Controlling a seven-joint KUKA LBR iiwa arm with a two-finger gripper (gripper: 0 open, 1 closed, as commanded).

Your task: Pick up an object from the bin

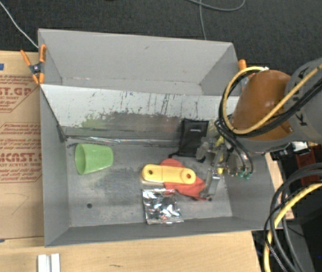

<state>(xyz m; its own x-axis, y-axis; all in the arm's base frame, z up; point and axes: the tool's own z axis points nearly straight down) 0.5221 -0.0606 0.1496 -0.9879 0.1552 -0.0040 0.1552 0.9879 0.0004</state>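
Grey metal bin (53,152); the arm with its orange wrist cover (263,103) comes in from the right, and the gripper (211,185) sits low near the right wall. I cannot tell whether it is released or clenched. Just beside its tip lies a flat red piece (188,190), and a yellow oblong toy (164,174) lies across that piece's far side from the gripper. Well beyond those, a green cup (93,157) lies on its side; nearer, a crumpled silver foil packet (161,205) sits toward the front wall, and a small black block (194,136) sits near the gripper toward the back wall.
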